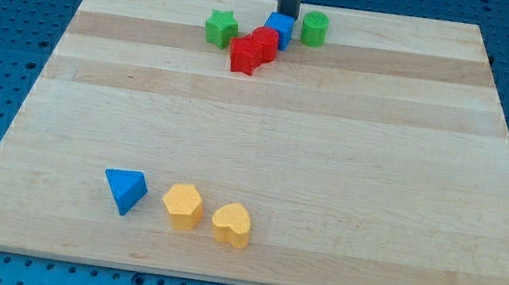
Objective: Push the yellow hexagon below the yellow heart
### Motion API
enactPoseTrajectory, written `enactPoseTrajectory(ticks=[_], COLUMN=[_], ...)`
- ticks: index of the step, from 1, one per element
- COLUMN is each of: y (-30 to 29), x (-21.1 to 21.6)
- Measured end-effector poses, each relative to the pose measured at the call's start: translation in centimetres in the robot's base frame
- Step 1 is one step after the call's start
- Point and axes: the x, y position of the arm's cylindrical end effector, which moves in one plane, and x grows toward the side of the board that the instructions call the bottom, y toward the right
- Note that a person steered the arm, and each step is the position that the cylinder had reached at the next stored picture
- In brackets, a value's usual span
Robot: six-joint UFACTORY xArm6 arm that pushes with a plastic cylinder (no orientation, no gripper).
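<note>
Our tip (285,18) sits top centre, touching nothing we can confirm, behind the blue block (279,28). Approach unstarted: we must travel to the hexagon (183,205), lower left beside the heart (232,224).

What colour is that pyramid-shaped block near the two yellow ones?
Blue. The pyramid-shaped block shows clearly in the camera view, at the view's bottom left.

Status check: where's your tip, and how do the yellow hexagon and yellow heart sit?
My tip at view's top, behind blue block. Yellow hexagon left of yellow heart, nearly touching. Nothing between.
</note>
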Motion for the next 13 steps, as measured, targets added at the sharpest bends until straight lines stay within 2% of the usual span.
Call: enactPoseTrajectory(ticks=[2, 3, 4, 5, 6, 7, 9, 11, 12, 13], y=[-14.2, -19.5, -21.3, -15.4, -9.9, -14.3, -8.7, -7.5, -12.7, -10.7], x=[-0.6, 1.6, 4.6, 9.6, 9.8, 8.5, 7.4, 7.6, 10.1, 15.0])
